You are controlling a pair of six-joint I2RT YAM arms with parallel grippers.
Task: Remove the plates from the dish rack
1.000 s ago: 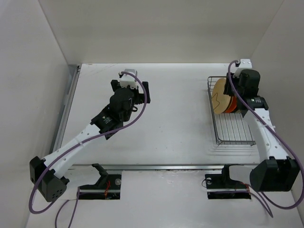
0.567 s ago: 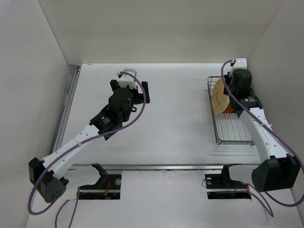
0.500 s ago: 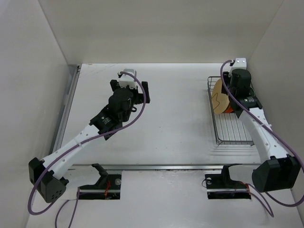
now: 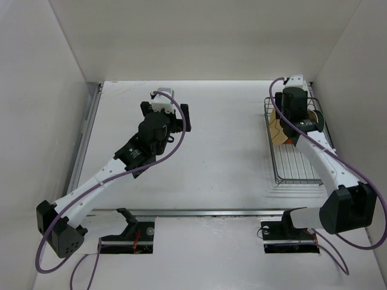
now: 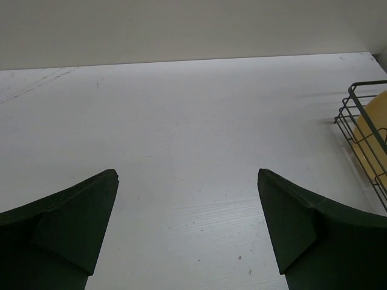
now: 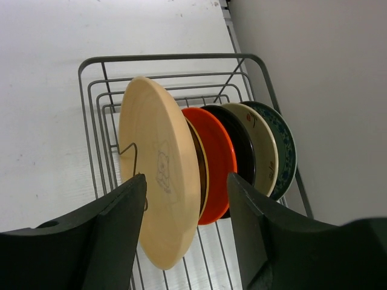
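Right tool [image 6: 187,178], spread wide, hovers over tan-yellow plate [image 6: 158,181].

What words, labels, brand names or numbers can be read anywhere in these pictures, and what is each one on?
No words, numbers or brand names can be read in any view.
Large tan-yellow round plate, standing in the silver wire dish rack: a small line-drawn mark on its face, too faint to read as text.
Cream round plate further back in the rack: a tiny reddish mark, too small to make out.
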